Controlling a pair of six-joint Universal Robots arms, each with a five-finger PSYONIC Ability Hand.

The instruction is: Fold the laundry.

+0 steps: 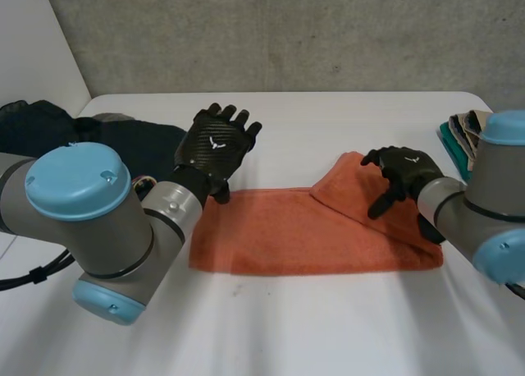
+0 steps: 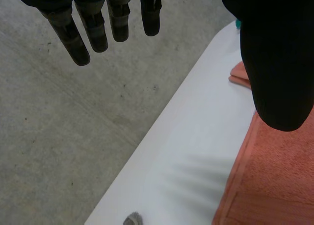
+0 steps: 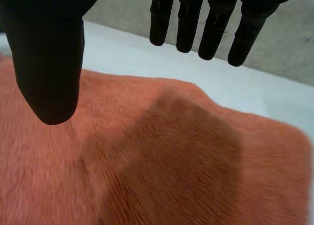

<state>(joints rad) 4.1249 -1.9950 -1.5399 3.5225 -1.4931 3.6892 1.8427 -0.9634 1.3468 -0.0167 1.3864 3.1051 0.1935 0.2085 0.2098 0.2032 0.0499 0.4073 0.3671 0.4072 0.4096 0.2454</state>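
Holds left hand [image 1: 215, 146] raised by the far left corner of the towel [image 1: 279, 236], fingers straight, empty. Hovers right hand [image 1: 402, 175] over its folded-over right end, fingers loose, gripping nothing, probably to flatten it on the table [image 1: 328, 327].

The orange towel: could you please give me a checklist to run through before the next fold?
1. Left hand free: ok, open, holding nothing, by the orange towel's far left corner.
2. Right hand free: ok, open above the towel's folded right end.
3. Fold squared: not ok, the right end lies folded over at a slant.
4. Towel wholly on the table: ok.
5. Folded stack apart from towel: ok.
6. Dark clothes apart from towel: cannot tell, the left arm covers the gap.
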